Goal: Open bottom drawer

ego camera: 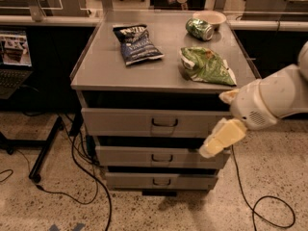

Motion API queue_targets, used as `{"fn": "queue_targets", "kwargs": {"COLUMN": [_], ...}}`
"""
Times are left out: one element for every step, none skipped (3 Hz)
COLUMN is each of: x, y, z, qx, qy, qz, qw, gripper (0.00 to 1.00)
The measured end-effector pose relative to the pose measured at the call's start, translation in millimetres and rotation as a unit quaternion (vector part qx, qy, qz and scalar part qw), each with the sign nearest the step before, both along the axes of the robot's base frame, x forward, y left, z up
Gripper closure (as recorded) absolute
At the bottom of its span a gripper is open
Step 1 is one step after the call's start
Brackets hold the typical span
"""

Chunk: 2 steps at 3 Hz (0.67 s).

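The grey metal cabinet (159,76) has three stacked drawers. The bottom drawer (130,180) is the narrowest front, lowest of the three, with a small dark loop handle (161,182) at its centre. It sits flush and closed. My gripper (219,139), cream-coloured, hangs off the white arm (274,97) that comes in from the right. It is in front of the right end of the middle drawer (130,155), above and to the right of the bottom drawer's handle, touching neither handle.
On the cabinet top lie a dark blue chip bag (137,43), a green chip bag (207,65), a green can (199,29) on its side and a bowl (209,18). Cables (77,177) trail over the floor at left and right. A laptop (12,57) stands at the left.
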<state>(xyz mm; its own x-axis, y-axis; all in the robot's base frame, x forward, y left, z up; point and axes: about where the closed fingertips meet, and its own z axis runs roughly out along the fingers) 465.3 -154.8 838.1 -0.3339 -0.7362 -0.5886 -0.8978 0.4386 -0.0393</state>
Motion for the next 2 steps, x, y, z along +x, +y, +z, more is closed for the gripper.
{"fn": "queue_targets", "kwargs": {"x": [28.3,41.8], "y": [21.3,20.2], "z": [-51.4,-52.2], "qx": [0.063,0.067], "qy": [0.004,-0.013], "qz": [-0.032,-0.046], "qw": [0.9975,0.9966], "gripper": [0.00,0.19]}}
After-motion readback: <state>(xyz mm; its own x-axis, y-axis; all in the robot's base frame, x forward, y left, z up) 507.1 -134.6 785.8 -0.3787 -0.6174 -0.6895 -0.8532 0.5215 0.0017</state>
